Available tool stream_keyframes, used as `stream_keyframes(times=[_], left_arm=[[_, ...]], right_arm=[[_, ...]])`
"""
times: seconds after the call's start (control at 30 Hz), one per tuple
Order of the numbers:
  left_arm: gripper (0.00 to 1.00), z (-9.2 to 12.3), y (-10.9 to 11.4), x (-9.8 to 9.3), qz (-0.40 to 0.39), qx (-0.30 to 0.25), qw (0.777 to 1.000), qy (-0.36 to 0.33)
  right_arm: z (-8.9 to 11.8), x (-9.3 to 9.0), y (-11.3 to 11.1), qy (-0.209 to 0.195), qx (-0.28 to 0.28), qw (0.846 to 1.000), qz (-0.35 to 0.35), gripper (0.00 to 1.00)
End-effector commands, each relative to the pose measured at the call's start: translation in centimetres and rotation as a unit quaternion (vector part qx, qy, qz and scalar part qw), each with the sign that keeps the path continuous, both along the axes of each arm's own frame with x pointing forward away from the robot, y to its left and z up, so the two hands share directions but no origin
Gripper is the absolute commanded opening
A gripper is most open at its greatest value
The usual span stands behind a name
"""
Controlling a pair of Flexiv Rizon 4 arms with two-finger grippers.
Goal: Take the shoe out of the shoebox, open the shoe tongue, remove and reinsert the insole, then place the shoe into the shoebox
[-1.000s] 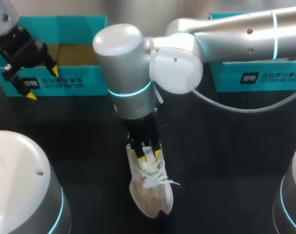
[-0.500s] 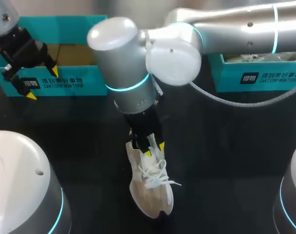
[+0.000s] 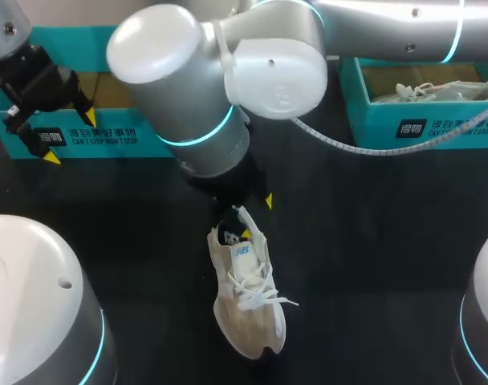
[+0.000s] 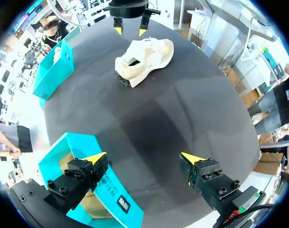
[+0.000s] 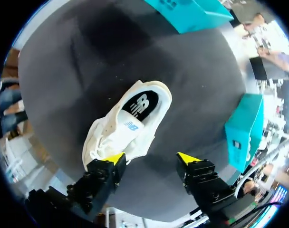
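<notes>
The shoe (image 3: 246, 295) lies on the worktop (image 3: 372, 241), insole (image 5: 140, 107) seated; right tool (image 5: 151, 159) hovers open and empty above its heel, left tool (image 4: 144, 157) open well off (idle), so the insole step seems in hand: next, pinch the insole's heel edge.

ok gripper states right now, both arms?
Left gripper: open, empty.
Right gripper: open, empty, shoe ahead of it.
</notes>
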State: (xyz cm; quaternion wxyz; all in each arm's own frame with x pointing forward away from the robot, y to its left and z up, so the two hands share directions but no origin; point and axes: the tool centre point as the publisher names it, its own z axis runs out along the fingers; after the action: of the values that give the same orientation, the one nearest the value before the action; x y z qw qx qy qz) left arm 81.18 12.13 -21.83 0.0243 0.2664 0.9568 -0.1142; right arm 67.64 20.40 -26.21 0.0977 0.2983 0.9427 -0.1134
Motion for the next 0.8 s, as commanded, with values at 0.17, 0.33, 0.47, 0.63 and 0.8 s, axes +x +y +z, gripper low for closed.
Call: stream_keyframes(times=[0.17,0.33,0.47,0.63,0.8], left_arm=[[1.0,0.1,0.0,-0.1,0.0,0.001,1.0,-0.001],[1.0,0.1,0.0,-0.1,0.0,0.001,1.0,-0.001],[1.0,0.1,0.0,-0.1,0.0,0.001,1.0,-0.001],[1.0,0.1,0.0,-0.1,0.0,0.001,1.0,-0.001],[1.0,0.1,0.0,-0.1,0.0,0.001,1.0,-0.001]], right_arm=[[1.0,1.8,0.8,-0.001,0.038,0.958,0.285,1.0],[1.4,2.3,1.2,0.009,0.034,0.959,0.283,1.0],[1.4,2.3,1.2,0.009,0.034,0.959,0.283,1.0],[0.5,3.1,2.0,0.006,0.011,0.951,0.31,1.0],[-0.6,4.9,2.6,0.003,0.028,0.946,0.324,1.0]])
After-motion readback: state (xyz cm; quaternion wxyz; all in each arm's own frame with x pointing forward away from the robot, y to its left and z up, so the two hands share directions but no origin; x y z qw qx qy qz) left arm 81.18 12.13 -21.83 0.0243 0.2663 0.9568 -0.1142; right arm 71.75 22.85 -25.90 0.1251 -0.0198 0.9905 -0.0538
